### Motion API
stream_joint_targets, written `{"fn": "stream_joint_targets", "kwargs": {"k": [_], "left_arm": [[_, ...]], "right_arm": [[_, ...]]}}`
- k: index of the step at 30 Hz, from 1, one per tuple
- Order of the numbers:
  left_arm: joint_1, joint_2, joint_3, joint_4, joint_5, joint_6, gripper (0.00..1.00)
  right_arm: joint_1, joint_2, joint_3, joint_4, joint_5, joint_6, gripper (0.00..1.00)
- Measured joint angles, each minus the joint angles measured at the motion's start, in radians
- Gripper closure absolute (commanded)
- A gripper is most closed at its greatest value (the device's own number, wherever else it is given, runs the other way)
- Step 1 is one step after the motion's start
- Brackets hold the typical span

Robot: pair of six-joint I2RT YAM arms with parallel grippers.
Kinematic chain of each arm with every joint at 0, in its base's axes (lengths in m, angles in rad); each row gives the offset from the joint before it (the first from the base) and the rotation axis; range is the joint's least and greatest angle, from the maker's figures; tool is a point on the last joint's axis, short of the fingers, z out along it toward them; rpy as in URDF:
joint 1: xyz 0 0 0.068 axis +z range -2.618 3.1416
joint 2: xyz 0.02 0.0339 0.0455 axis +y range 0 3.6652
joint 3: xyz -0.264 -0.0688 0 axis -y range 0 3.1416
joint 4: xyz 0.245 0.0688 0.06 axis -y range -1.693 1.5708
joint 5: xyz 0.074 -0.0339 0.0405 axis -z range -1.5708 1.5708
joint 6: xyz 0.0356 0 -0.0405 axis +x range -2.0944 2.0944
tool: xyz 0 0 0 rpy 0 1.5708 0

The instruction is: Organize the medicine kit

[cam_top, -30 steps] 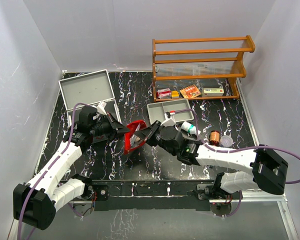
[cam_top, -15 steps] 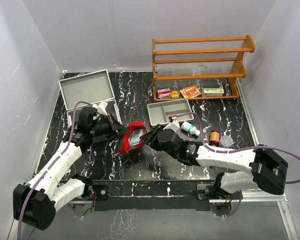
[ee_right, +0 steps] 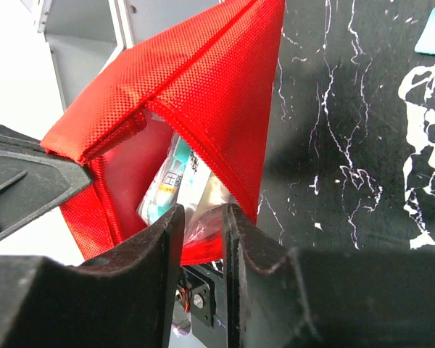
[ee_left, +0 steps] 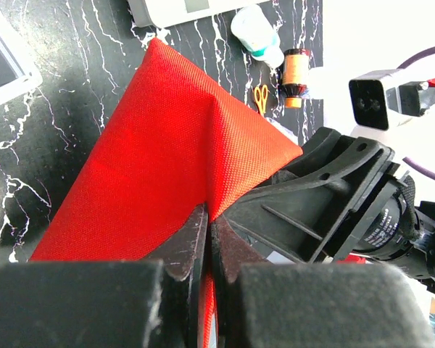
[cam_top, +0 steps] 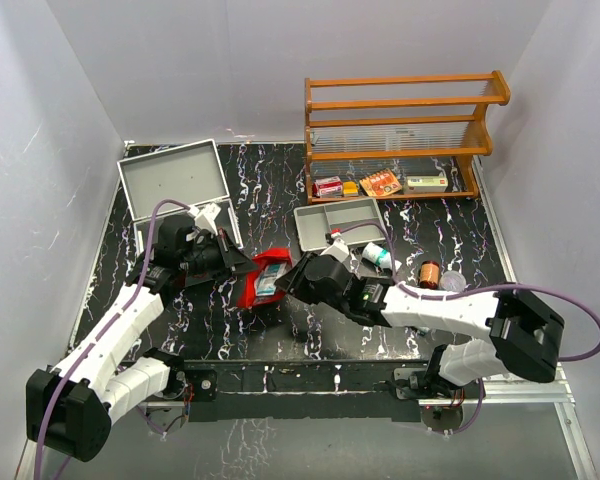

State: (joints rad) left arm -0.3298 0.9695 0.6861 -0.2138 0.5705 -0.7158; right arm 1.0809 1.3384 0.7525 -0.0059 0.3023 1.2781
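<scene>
You're in a robot test cell, a lab setup.
Plain white walls (cam_top: 230, 70) box in a black marbled bench (cam_top: 270, 175); your left arm (cam_top: 120, 328) and right arm (cam_top: 450, 310) are bolted to a rail (cam_top: 310, 378) at its near edge, with a wooden rack (cam_top: 400, 130) staged at the back.
</scene>
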Motion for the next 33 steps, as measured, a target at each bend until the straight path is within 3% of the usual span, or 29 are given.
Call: {"fn": "stream_joint_targets", "kwargs": {"k": [2,14,19,29,33], "left_arm": [[0.000,0.000,-0.004,0.003,0.005,0.002,1.00],[0.000,0.000,-0.034,0.013,0.023,0.008,1.00],[0.000,0.000,-0.034,0.027,0.037,0.006,1.00],[0.000,0.000,-0.048,0.033,0.052,0.005,1.00],[0.000,0.000,-0.050,0.032,0.053,0.005,1.00]], "right_arm": [[0.000,0.015,0.009,-0.007,-0.018,-0.002,0.84],[0.000,0.047,0.031,-0.002,-0.074,-0.016,0.89],[0.000,0.063,0.032,0.032,-0.087,-0.019,0.80],[0.000,0.097,0.056,0.035,-0.088,-0.018,0.81],[0.000,0.097,0.077,-0.001,-0.058,0.004,0.73]]}}
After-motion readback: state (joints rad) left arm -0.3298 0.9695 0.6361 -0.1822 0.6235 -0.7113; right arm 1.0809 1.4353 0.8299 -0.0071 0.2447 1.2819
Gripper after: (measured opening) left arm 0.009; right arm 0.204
